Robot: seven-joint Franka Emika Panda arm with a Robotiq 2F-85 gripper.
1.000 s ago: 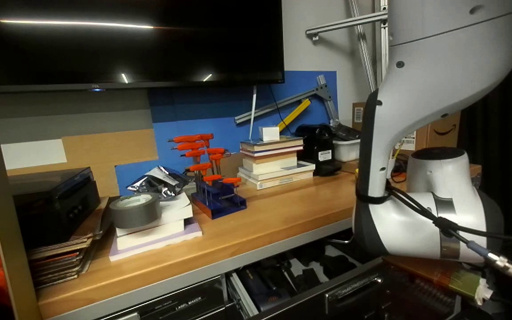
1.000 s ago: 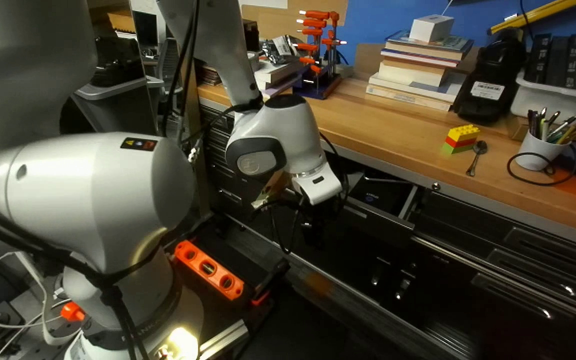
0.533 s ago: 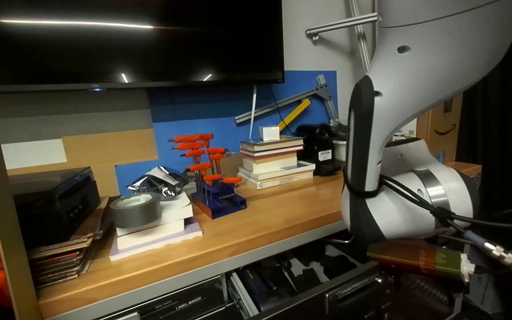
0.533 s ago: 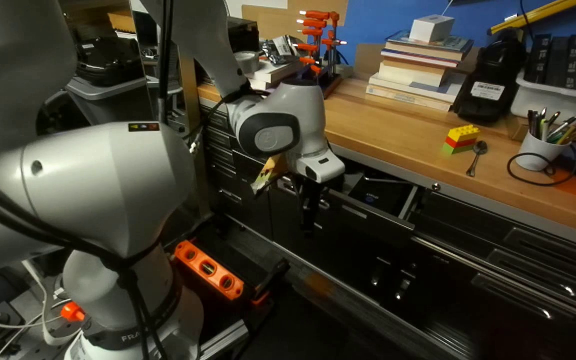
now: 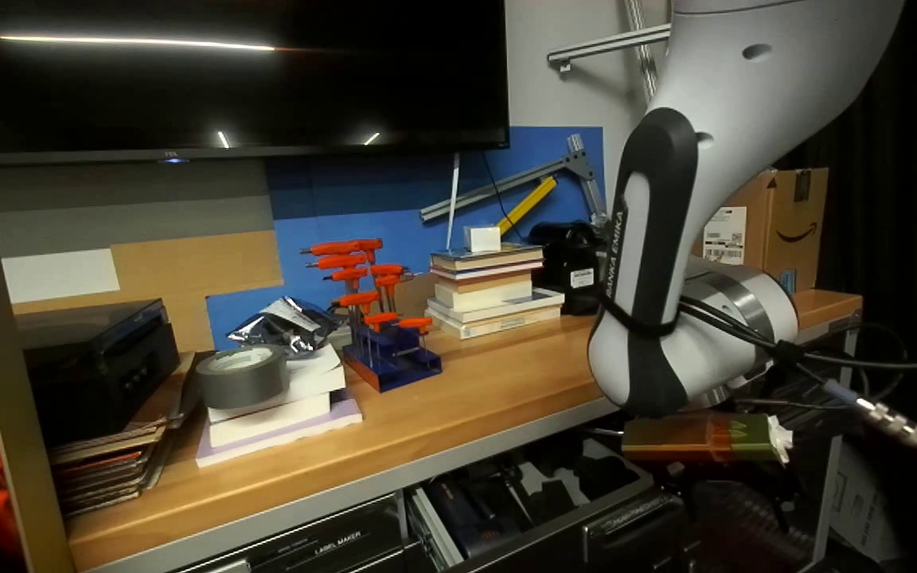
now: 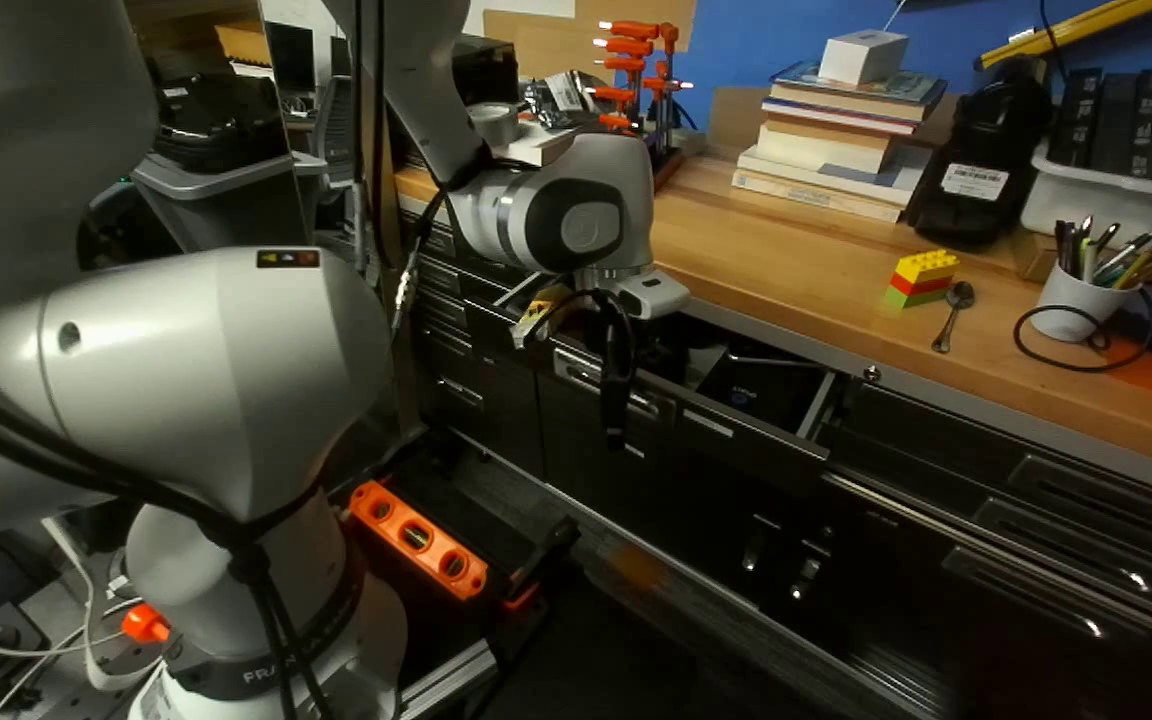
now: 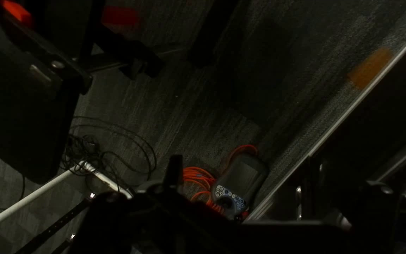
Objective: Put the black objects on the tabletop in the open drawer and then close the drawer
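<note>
The open drawer (image 5: 641,509) is pulled out below the wooden tabletop (image 5: 506,374), and its front (image 6: 756,425) also shows in an exterior view. Dark items (image 5: 554,497) lie inside, too dim to tell apart, along with a black box (image 6: 751,392). Black objects are in view on the tabletop (image 6: 806,265). My black gripper (image 6: 618,425) points down in front of the drawer face. In the wrist view the gripper (image 7: 241,160) is open, a dark finger (image 7: 174,171) at the left and only floor between the jaws.
On the tabletop are a toy-brick stack (image 6: 922,278), a spoon (image 6: 954,315), a pen cup (image 6: 1081,290), stacked books (image 6: 826,150), a black case (image 6: 981,170) and a red-handled tool rack (image 6: 641,150). A teach pendant (image 7: 241,176) lies on the floor below me.
My arm's wrist has swung over toward the workbench, bringing the gripper beside the drawer front. The drawer and the tabletop items stay as they were.
</note>
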